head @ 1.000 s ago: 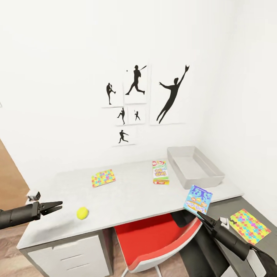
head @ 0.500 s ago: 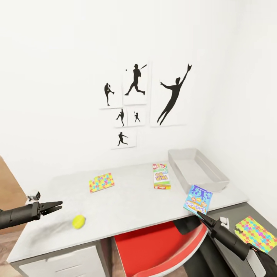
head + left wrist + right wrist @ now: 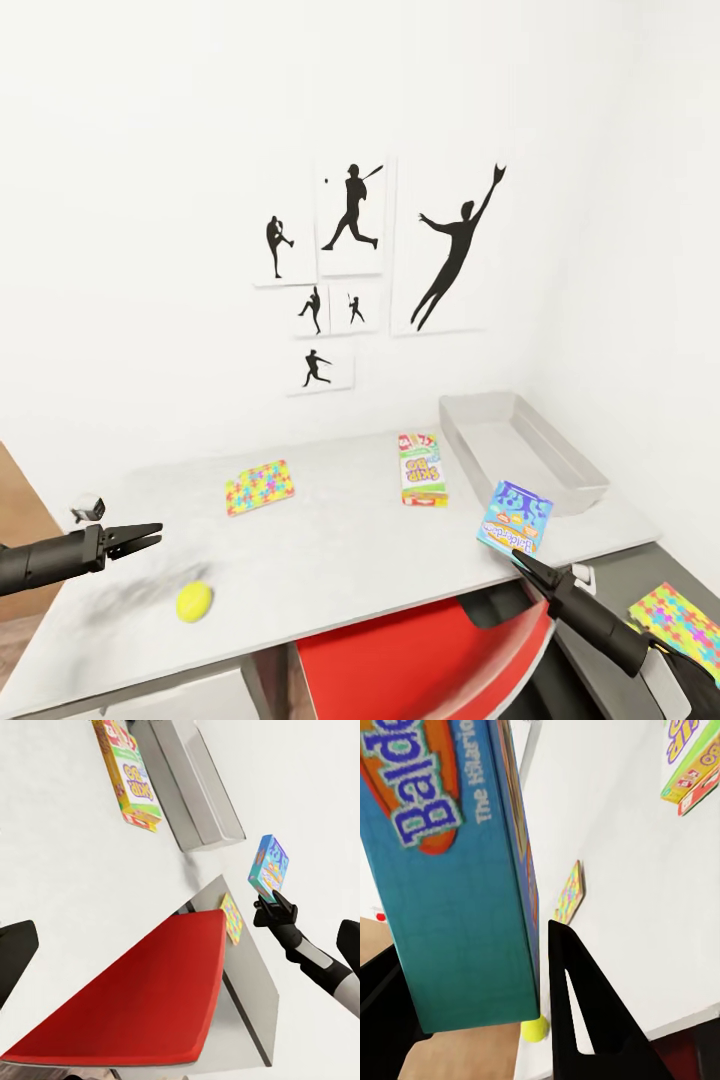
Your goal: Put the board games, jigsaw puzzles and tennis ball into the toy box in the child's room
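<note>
The toy box (image 3: 523,447), a shallow grey bin, stands at the table's (image 3: 340,540) far right. Beside it lies a green-white board game (image 3: 421,468) (image 3: 131,776). One jigsaw puzzle (image 3: 259,487) lies mid-table and the tennis ball (image 3: 194,601) rests near the front left. A second jigsaw puzzle (image 3: 688,628) lies on the dark cabinet top at right. My right gripper (image 3: 522,556) is shut on a blue board game (image 3: 515,517) (image 3: 442,870), held upright above the table's front edge, just short of the toy box. My left gripper (image 3: 150,532) hovers open over the table's left end.
A red chair (image 3: 420,660) is tucked under the table in front of me. White walls meet in a corner behind the toy box, with black sports silhouettes (image 3: 350,260) on the back wall. Wooden floor (image 3: 20,500) shows at far left.
The whole view has shifted: the table now looks closer and lower in the picture. My right gripper still holds the blue board game, now nearer the toy box. The left arm keeps its pose.
</note>
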{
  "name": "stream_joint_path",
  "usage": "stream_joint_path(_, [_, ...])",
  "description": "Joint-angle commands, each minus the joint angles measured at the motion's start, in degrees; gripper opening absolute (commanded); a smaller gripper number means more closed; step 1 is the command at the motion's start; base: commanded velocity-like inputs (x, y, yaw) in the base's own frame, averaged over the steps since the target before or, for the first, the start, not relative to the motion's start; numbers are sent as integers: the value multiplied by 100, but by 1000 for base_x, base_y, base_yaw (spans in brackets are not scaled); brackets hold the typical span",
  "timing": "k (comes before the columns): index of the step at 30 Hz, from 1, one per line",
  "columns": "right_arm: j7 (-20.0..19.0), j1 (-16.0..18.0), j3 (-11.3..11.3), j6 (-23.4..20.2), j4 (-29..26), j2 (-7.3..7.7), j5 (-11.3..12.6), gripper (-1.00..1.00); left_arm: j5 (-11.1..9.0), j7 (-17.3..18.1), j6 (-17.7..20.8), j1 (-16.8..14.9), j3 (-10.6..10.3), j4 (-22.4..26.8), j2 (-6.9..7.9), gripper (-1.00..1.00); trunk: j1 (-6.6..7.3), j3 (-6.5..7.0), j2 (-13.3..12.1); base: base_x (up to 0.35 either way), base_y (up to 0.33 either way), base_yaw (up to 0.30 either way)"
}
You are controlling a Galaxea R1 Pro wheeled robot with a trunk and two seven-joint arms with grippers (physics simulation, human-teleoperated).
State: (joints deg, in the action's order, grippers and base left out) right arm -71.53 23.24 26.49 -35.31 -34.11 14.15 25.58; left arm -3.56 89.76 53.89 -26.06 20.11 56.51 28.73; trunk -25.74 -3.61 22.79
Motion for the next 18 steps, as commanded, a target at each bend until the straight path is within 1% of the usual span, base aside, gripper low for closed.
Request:
stream_joint_path(1, [-10,5,6,-47,1,0,17,-100,5,24,61,-5,0,0,1,100,-5,-13,13,69,0,0])
stream_joint_path(13, [-18,5,11,-47,1,0,17,-100,5,24,61,-5,1,0,1,100,-5,-13,13,69,-28,0])
stream_joint_path(18, [-15,5,13,-47,1,0,17,-100,5,24,61,-5,1,0,1,100,-5,-13,13,164,-5,0])
